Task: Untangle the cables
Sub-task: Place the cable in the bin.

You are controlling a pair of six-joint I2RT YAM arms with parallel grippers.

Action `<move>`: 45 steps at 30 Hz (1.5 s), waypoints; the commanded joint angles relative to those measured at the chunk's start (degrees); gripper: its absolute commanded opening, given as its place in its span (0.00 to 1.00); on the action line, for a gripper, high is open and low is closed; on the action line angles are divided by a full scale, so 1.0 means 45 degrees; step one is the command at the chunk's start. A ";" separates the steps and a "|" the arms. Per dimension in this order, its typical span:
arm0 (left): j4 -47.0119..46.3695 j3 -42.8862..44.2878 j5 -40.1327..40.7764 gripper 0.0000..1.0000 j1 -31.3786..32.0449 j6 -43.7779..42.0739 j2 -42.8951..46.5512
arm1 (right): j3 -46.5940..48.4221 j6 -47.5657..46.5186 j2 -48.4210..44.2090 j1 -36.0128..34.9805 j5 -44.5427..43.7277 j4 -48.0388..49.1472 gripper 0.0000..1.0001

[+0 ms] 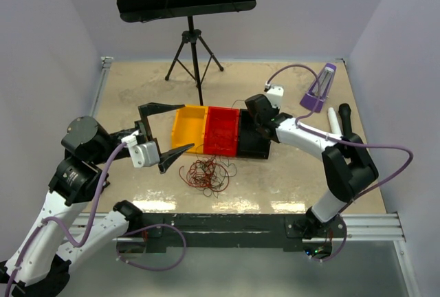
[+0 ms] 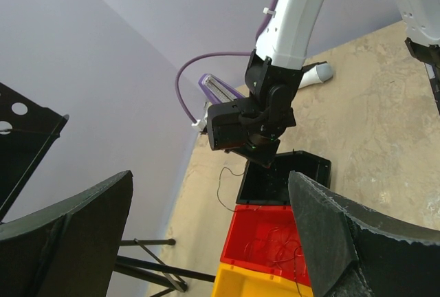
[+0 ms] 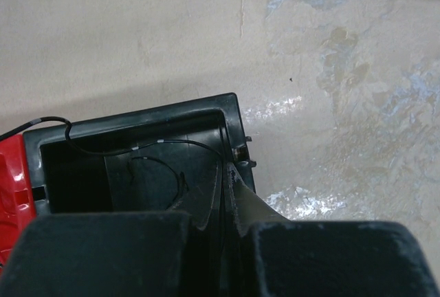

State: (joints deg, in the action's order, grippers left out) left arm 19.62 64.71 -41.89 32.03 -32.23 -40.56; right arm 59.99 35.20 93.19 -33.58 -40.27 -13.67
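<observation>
The cables (image 1: 206, 173) are a loose clump of thin red and black wires on the table, just in front of the bins. More thin wires (image 2: 289, 247) lie in the red bin (image 1: 221, 130). A black wire (image 3: 137, 147) lies in the black bin (image 1: 256, 144). My left gripper (image 1: 188, 126) hangs open at the left edge of the yellow bin (image 1: 189, 128), holding nothing. In the left wrist view, the left gripper (image 2: 210, 180) looks down the row of bins. My right gripper (image 3: 230, 168) is shut, tips at the black bin's right wall. The black wire runs up to them; whether it is pinched is unclear.
A black music stand on a tripod (image 1: 196, 42) stands at the back, and its legs (image 2: 144, 269) also show in the left wrist view. A purple object (image 1: 317, 94) and a white one (image 1: 333, 115) lie at the back right. Pale walls enclose the table.
</observation>
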 commanded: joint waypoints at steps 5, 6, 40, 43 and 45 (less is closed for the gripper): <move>-0.0511 -0.0102 -0.0144 1.00 0.0050 0.0072 -0.0089 | 0.0205 0.0128 -0.0121 -0.0037 0.1057 0.0849 0.01; -0.0531 -0.0121 -0.0144 1.00 0.0031 0.0072 -0.0089 | 0.0205 0.0108 -0.0200 -0.0037 0.1175 0.0928 0.03; -0.0707 -0.0161 -0.0028 1.00 0.0050 0.0111 0.0048 | 0.1962 -0.0616 -0.1138 -0.0427 0.5022 0.0909 0.66; -0.0785 -0.0180 -0.0027 1.00 0.0050 0.0150 0.0048 | 0.2060 -0.0401 -0.0885 -0.0564 0.5160 0.0909 0.64; -0.0843 -0.0180 -0.0027 1.00 0.0050 0.0208 0.0048 | 0.2177 -0.0265 -0.0612 -0.0623 0.5005 0.0832 0.62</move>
State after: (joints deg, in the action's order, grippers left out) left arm 18.11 63.86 -41.82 32.03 -32.14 -40.45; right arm 66.30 32.45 90.39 -35.70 -18.70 -11.22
